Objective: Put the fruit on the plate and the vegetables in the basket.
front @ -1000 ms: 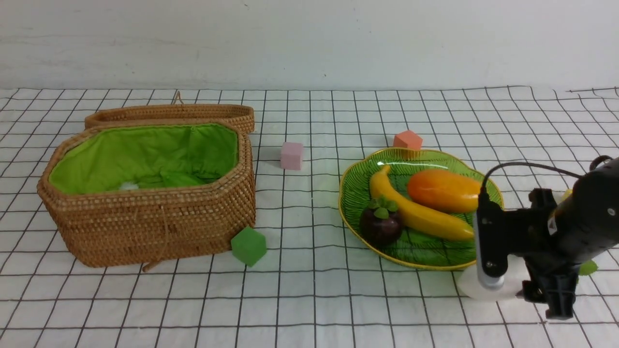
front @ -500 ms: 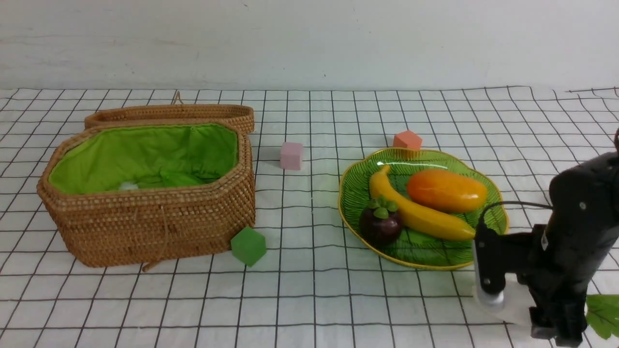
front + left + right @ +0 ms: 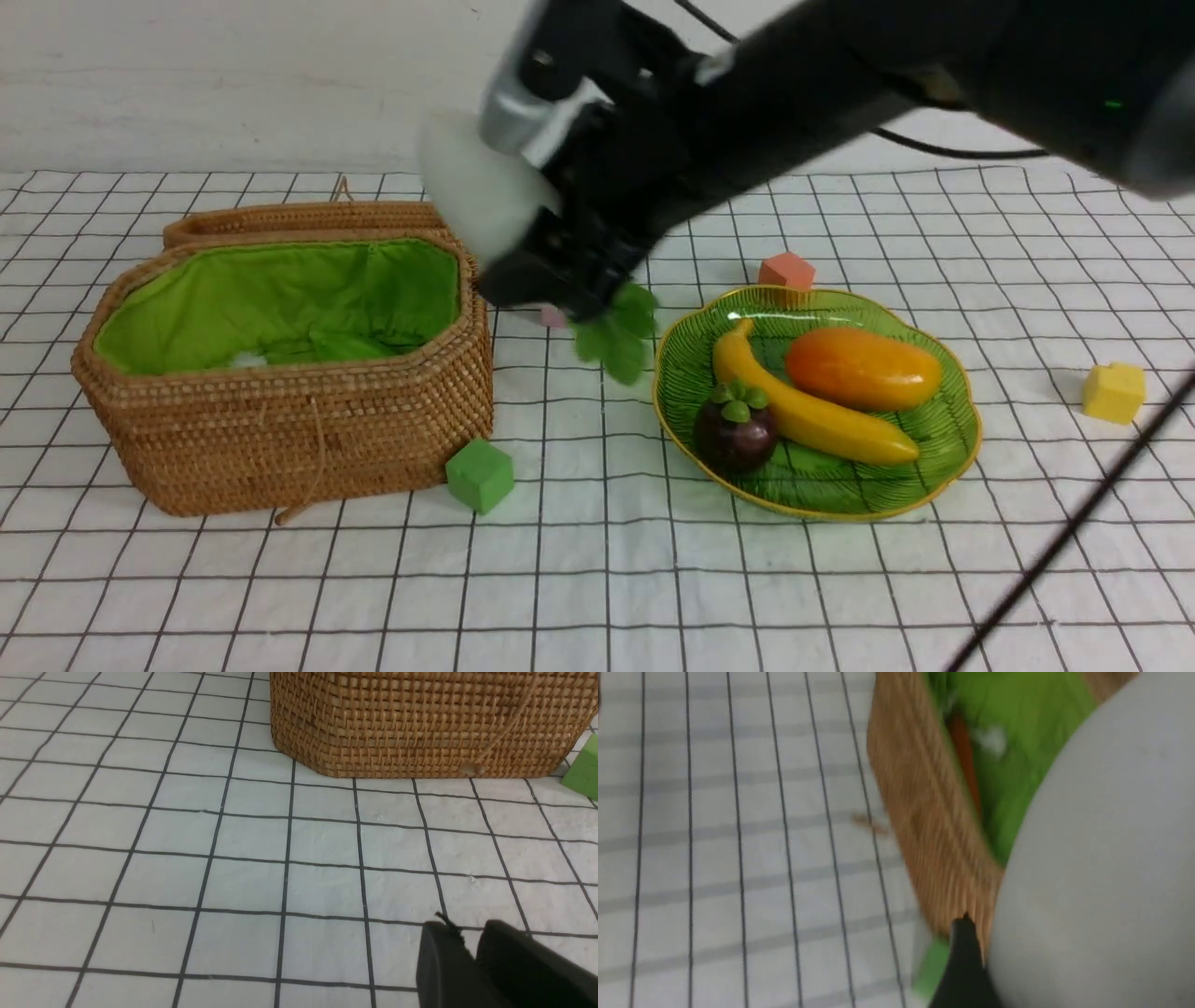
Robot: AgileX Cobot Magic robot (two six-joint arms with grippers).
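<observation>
While the right end effector point(image 3: 560, 257) hangs clamped on the white radish with green leaves point(image 3: 476, 201) above the right rim of the brown woven wicker basket point(image 3: 308, 439), the banana, mango and mangosteen lie on the green glass plate point(image 3: 957, 439) to the right. Left end effector point(image 3: 472, 961): fingers together, low over the desk point(image 3: 233, 858).

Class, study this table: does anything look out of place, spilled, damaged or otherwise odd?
Nothing is spilled or damaged. The mangosteen, banana and mango sit in the plate. The right gripper carries the white radish in mid-air beside the basket. Only the foam cubes, like the green one, lie scattered.
</observation>
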